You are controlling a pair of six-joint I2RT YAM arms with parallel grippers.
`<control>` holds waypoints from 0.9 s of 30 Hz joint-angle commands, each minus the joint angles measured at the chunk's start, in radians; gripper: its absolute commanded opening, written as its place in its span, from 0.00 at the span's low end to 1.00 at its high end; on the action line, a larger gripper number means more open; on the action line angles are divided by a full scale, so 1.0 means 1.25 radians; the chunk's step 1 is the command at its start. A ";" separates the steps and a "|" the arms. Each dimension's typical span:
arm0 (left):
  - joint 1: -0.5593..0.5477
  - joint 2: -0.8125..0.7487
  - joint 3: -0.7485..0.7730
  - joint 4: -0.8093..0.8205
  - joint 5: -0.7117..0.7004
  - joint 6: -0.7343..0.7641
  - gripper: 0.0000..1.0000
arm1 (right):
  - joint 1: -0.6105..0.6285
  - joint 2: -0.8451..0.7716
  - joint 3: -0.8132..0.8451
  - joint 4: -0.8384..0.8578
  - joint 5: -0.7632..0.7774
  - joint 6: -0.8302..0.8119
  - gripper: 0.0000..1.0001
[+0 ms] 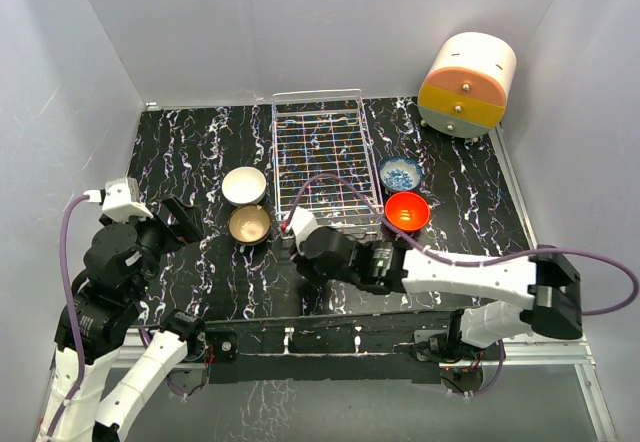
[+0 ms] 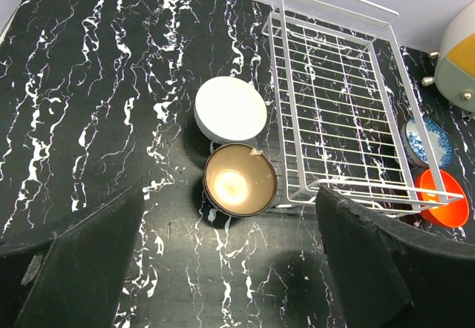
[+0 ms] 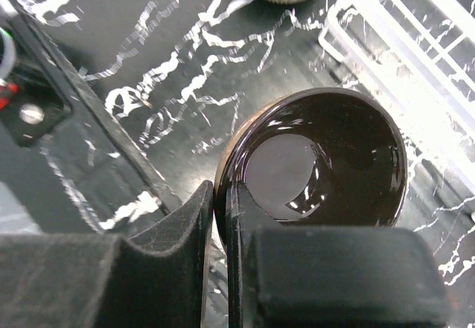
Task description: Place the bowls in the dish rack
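Note:
My right gripper [image 3: 221, 209] is shut on the near rim of the dark brown-black bowl [image 3: 326, 157], just in front of the wire dish rack [image 3: 415, 31]. In the top view the gripper [image 1: 298, 238] sits at the rack's near left corner and hides that bowl. The rack [image 1: 320, 157] holds nothing. The white bowl [image 1: 244, 185] and the tan bowl [image 1: 249, 224] sit left of it, the red-orange bowl [image 1: 407, 211] right of it. My left gripper [image 2: 230, 269] is open and empty, above the table, short of the tan bowl [image 2: 240, 179] and the white bowl [image 2: 230, 107].
A blue-patterned bowl [image 1: 400, 172] sits beside the rack's right side, behind the red one. A cream-and-orange cylindrical box [image 1: 467, 84] stands at the back right. White walls enclose the black marbled table [image 1: 180, 152].

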 commanded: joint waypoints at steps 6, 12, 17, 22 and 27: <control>-0.004 -0.004 0.016 0.008 0.004 -0.002 0.97 | -0.216 -0.140 0.136 0.164 -0.306 0.049 0.08; -0.003 0.007 0.025 0.017 0.022 -0.004 0.97 | -0.468 -0.058 0.174 0.366 -0.543 0.174 0.08; -0.004 0.015 0.053 0.016 0.028 -0.001 0.97 | -0.619 0.101 0.187 0.614 -0.726 0.372 0.08; -0.004 0.026 0.076 0.013 0.033 0.001 0.97 | -0.653 0.275 0.236 0.793 -0.782 0.521 0.08; -0.004 0.026 0.083 0.018 0.035 0.001 0.97 | -0.674 0.417 0.245 0.963 -0.793 0.680 0.08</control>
